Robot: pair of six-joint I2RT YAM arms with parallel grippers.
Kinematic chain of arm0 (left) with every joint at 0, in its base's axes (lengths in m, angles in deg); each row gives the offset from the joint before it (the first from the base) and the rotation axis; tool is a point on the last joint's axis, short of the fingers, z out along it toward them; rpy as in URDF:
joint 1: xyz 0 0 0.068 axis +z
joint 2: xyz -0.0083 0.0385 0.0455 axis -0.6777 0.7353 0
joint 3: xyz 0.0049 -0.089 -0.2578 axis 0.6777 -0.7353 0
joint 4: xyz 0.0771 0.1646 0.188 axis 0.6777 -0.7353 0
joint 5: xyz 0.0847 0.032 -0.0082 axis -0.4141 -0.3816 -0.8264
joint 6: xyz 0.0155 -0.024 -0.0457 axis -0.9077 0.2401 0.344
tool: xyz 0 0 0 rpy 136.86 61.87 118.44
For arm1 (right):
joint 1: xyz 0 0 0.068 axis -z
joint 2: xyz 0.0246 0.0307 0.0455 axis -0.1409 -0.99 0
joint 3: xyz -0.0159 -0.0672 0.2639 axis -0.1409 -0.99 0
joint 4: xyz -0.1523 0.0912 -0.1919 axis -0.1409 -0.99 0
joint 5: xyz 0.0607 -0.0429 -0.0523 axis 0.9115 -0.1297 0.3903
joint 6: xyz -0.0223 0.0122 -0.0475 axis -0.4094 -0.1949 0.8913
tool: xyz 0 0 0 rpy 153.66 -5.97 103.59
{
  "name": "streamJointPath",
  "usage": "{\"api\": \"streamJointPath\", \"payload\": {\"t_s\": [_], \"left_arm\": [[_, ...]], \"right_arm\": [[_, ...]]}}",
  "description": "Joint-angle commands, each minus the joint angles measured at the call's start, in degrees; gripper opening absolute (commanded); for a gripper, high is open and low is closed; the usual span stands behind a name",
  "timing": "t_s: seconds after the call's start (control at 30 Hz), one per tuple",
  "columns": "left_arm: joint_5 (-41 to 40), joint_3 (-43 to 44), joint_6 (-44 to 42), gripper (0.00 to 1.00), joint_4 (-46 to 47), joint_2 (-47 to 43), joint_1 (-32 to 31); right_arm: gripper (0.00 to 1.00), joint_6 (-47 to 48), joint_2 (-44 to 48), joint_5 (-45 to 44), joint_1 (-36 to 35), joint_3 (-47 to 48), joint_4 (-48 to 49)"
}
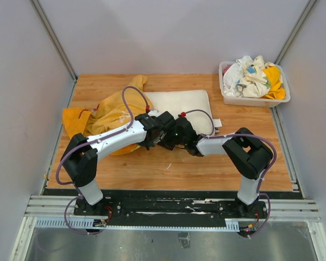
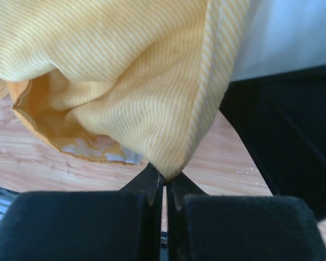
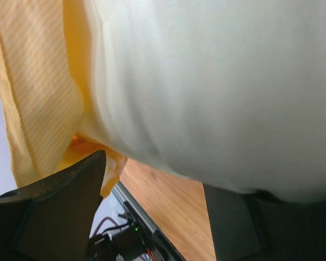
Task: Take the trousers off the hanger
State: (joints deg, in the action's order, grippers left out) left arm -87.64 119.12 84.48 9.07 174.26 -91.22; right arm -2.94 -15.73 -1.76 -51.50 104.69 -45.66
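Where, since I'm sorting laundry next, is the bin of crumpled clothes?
In the top view, the bin sits at the far right corner of the table, just right of the cream fabric.

A broad strip of bare worktop (image 1: 168, 171) is lying open in front of the arms (image 1: 114, 138). The trousers (image 1: 111, 111) are heaping over the back left, and the white cushion (image 1: 179, 103) is filling the back middle, touching them. The bin (image 1: 254, 99) is occupying the back right corner, apart from the cushion, so a lane of bare wood is running between the two. Both arms are meeting over the centre and crowding each other there, the left fingers (image 2: 149, 185) pinching a trouser fold and the right fingers (image 3: 54, 212) standing apart, close against the cushion. The walls (image 1: 22, 81) are closing in three sides.
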Motion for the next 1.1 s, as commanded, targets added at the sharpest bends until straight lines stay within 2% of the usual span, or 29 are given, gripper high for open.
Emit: {"api": "streamJointPath", "payload": {"t_s": [0.0,0.1,0.23,0.27,0.47,0.6,0.83,1.07], "left_arm": [[1.5,-0.3,-0.3,0.0,2.9,-1.8,-0.1],[2.1,-0.3,-0.3,0.0,3.6,-1.7,-0.1],[2.7,0.3,-0.6,0.0,3.5,-1.2,-0.1],[2.8,0.4,-0.7,0.0,3.5,-1.2,-0.1],[3.5,2.8,-1.5,0.0,2.7,-1.4,-0.1],[4.8,5.5,-2.7,0.0,2.2,-1.8,0.2],[12.8,12.0,-6.2,0.0,4.6,-1.7,1.8],[18.2,21.0,-9.6,0.0,4.5,0.0,3.2]], "right_arm": [[0.66,-3.5,-3.0,-6.9,-0.5,3.6,-1.7],[0.45,-3.7,-4.2,-8.8,-0.3,4.6,-2.4],[0.08,-2.7,-4.7,-8.6,0.7,4.8,-0.2],[0.02,-2.4,-4.5,-8.5,1.0,4.5,0.1],[0.01,0.2,0.3,-5.8,2.7,1.8,7.8],[0.01,1.1,2.9,-1.1,4.5,3.4,12.2],[0.01,5.8,3.2,9.6,6.0,15.4,7.4],[0.01,6.9,3.1,15.0,6.7,19.4,6.3]]}}
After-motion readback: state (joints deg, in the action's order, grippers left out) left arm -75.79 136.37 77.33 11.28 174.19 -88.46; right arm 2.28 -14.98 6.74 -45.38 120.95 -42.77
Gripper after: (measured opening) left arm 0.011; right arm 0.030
